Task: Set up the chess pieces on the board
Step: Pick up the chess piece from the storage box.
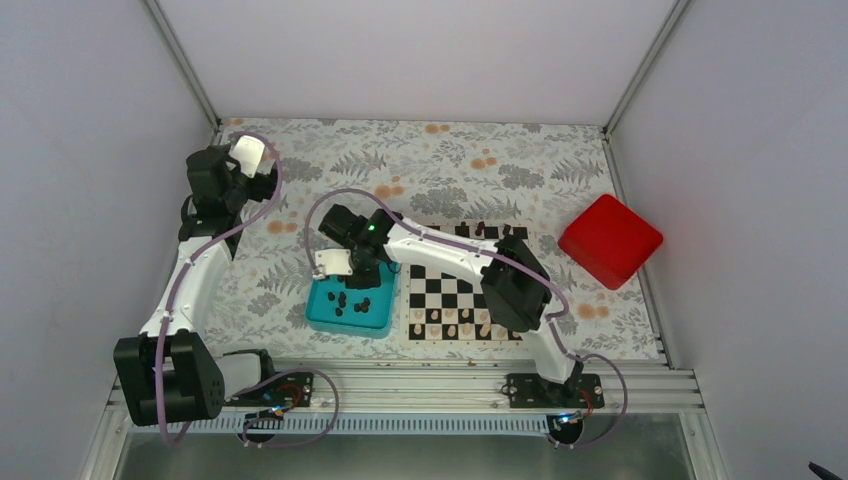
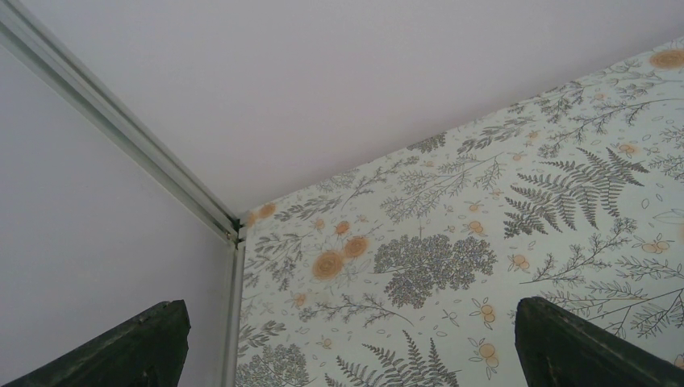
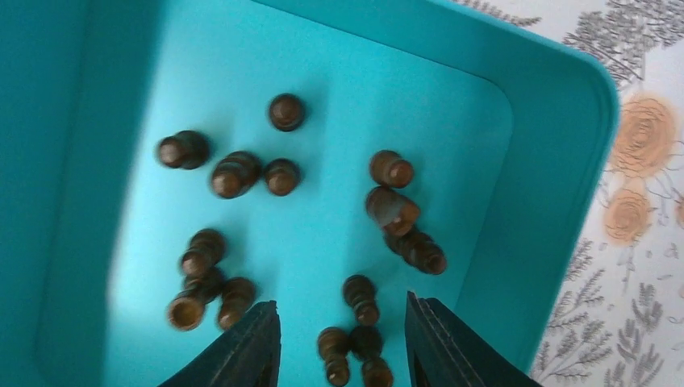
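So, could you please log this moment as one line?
right fingers: open over teal tray; chess pieces: loose in tray; left fingers: open, empty

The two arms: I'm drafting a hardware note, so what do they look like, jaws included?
The left arm and right arm both have white links between bulky black joint housings, each trailed by a looping lilac cable. A small green light glows on the right arm. The jaws are dark, tapered wedges.

spread pincer (image 2: 348,343), floral tablecloth (image 2: 565,185) beyond
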{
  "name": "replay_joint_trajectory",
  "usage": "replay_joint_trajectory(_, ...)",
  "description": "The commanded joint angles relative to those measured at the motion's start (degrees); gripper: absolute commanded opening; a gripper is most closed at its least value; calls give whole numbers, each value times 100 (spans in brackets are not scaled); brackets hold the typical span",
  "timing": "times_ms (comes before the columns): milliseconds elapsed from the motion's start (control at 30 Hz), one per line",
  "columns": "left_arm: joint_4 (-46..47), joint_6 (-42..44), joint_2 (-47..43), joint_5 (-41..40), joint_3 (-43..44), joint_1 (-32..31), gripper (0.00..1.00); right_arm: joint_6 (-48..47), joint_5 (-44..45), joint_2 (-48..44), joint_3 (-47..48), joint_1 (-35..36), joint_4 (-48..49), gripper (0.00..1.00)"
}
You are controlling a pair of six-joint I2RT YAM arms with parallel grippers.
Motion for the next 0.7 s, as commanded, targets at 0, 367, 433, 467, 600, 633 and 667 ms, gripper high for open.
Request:
replay_joint_trajectory(0,153,42,-95,2,-42,31,100,154,488,127,81,29,619,40)
replay_joint_trajectory(367,205,68,-106,-13,-91,34,100,-67,572,438,188,-32,723,39)
replay_joint_trajectory(433,218,77,-102,-4,-83,39,100,-90,522,486,233,-49,684,38)
replay_joint_trajectory(467,220,75,-98,-3,-82,39,100,-101,509,496,244,-57,663,38)
replay_joint_trajectory(600,227,76,-98,4,-106,44,100,-109,531,547,243,-76,701,38)
replay_joint_trajectory(633,234,77,-97,5,-108,48,100,-118,545,557,232,-76,722,38)
replay_joint_trajectory(667,231,71,-97,2,-115,48,100,-137,557,571,226,-84,731,38)
